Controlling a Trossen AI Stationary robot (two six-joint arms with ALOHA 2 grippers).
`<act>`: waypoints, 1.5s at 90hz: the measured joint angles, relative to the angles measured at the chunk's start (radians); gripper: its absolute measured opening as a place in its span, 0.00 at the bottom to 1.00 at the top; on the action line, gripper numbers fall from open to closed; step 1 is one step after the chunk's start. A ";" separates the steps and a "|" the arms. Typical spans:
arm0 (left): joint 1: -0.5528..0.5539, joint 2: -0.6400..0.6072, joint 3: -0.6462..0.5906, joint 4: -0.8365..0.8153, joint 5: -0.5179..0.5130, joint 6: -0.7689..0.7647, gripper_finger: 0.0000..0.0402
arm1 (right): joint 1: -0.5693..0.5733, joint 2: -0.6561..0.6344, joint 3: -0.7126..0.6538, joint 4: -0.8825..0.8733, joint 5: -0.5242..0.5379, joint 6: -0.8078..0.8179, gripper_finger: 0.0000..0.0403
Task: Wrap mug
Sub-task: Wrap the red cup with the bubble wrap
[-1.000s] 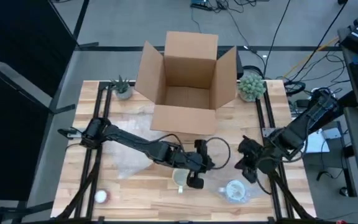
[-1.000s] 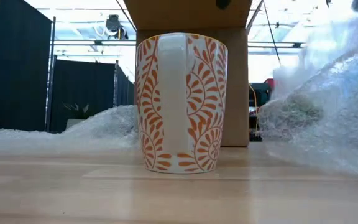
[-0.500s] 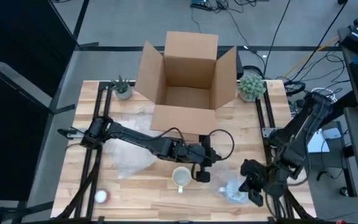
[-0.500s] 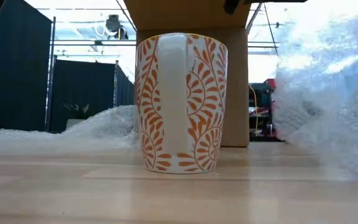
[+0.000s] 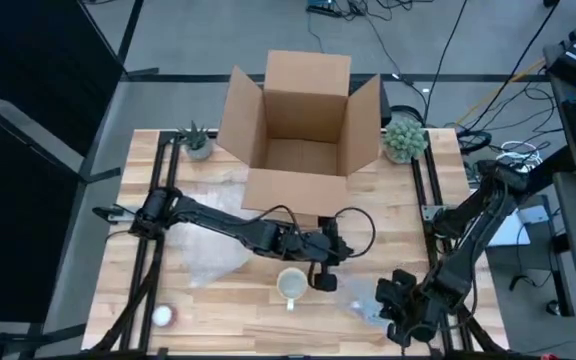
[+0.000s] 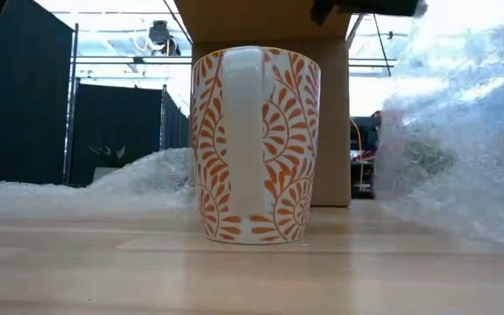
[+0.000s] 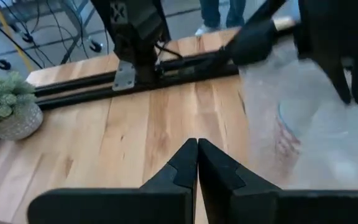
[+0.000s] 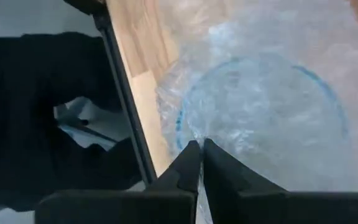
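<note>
At the near edge of the wooden table (image 5: 218, 290), the right gripper (image 5: 400, 318) is low over a crinkled sheet of clear bubble wrap (image 5: 368, 300); its fingers (image 8: 188, 165) are pressed together, pinching the wrap, and a blue ring shape shows through the plastic. Just beside it stands the mug (image 5: 291, 285), upright, white ceramic with an orange leaf pattern and a smooth handle (image 6: 243, 131). The left gripper (image 5: 323, 280) is close by the mug, its fingers (image 7: 185, 165) closed on nothing. More bubble wrap (image 5: 213, 262) lies to the left. Farther back stands an open cardboard box (image 5: 303, 130), with two small round potted plants (image 5: 404, 138) at its sides.
</note>
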 joint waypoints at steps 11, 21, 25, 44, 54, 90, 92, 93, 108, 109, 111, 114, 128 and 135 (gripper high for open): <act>-0.007 0.000 0.000 0.047 0.062 -0.017 0.00 | 0.001 0.016 0.000 0.010 0.002 -0.007 0.00; -0.019 0.021 0.001 0.122 0.214 -0.054 0.00 | 0.001 0.018 0.000 0.009 0.002 -0.006 0.00; -0.028 0.041 0.002 0.164 0.248 -0.054 0.00 | 0.001 0.017 0.000 0.010 0.001 0.002 0.00; -0.062 0.180 -0.001 0.371 0.311 -0.087 0.00 | 0.001 0.016 0.000 0.026 -0.002 0.073 0.00; -0.072 0.214 0.003 0.362 0.321 -0.106 0.00 | 0.001 0.016 0.000 0.032 0.003 0.063 0.02; -0.080 0.224 0.004 0.373 0.321 -0.101 0.00 | -0.015 -0.067 0.000 0.042 -0.177 0.091 0.33; -0.081 0.224 0.004 0.373 0.321 -0.100 0.00 | -0.014 -0.079 0.000 0.042 -0.187 0.104 0.34; -0.081 0.224 0.004 0.373 0.321 -0.100 0.00 | -0.014 -0.086 0.000 0.042 -0.190 0.111 0.34; -0.084 0.224 0.004 0.372 0.322 -0.101 0.00 | -0.011 -0.176 0.000 0.072 -0.198 0.179 0.37; -0.084 0.224 0.004 0.371 0.322 -0.101 0.00 | -0.011 -0.180 0.000 0.076 -0.193 0.181 0.37; -0.084 0.224 0.004 0.370 0.322 -0.101 0.00 | -0.011 -0.188 0.000 0.081 -0.181 0.185 0.37; -0.084 0.224 0.004 0.367 0.322 -0.101 0.00 | -0.010 -0.194 0.000 0.089 -0.164 0.192 0.37; -0.087 0.224 0.004 0.366 0.322 -0.101 0.00 | 0.000 -0.214 0.009 0.135 -0.160 0.178 0.36; -0.089 0.224 0.004 0.365 0.322 -0.101 0.00 | -0.001 -0.236 0.035 0.139 -0.160 0.160 0.36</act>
